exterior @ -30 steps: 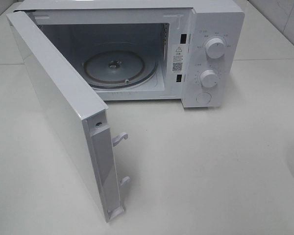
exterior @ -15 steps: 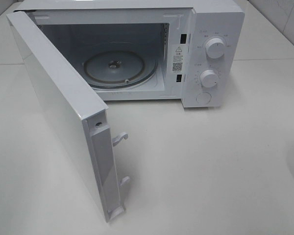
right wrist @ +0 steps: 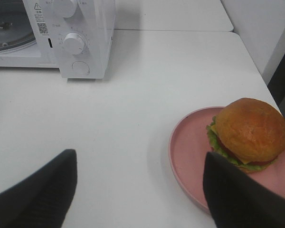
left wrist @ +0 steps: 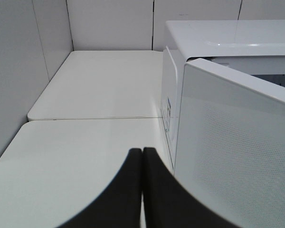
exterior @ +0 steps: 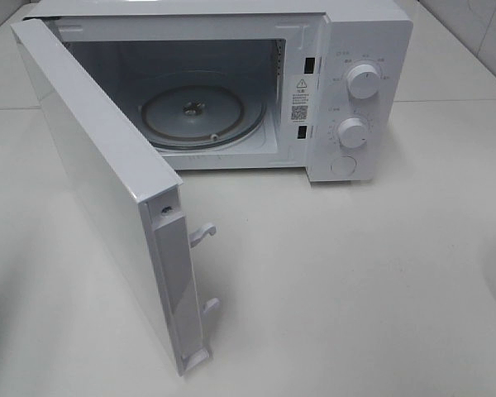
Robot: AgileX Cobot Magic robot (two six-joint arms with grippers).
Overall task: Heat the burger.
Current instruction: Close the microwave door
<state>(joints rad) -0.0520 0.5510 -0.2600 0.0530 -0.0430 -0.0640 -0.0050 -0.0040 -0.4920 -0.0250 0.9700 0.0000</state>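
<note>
1. Microwave (exterior: 231, 83) is sitting at the far edge of the worktop (exterior: 355, 281). Its door (exterior: 107, 190) is standing wide open, swung out towards the near left corner. The glass turntable (exterior: 202, 116) inside is showing bare.
2. Two knobs (exterior: 362, 80) are sitting on the panel on the microwave's right side, with a round button under them.
3. Neither arm is showing in the high view.
4. Left gripper (left wrist: 142, 164) is clenched: the two dark fingers are pressing together with no gap and nothing between them.
5. Left arm is hanging high beside the outer face of the open door, wrist camera looking along the worktop towards the wall tiles. The gripper is not touching the door, as far as the view shows.
6. Right gripper (right wrist: 140, 190) is released: its fingers (right wrist: 42, 190) are standing well apart, nothing between them.
7. Right arm is hovering over the right part of the worktop, tilted down, looking towards the microwave's knob panel.
8. Burger (right wrist: 247, 133) is sitting on a pink plate (right wrist: 185, 152) near the worktop's right edge, well apart from the microwave. It is resting off-centre on the plate.
9. One right finger is overlapping the plate's near rim in the wrist view; cannot tell if it is touching. The burger is lying just outside the gap, not between the fingers.
</note>
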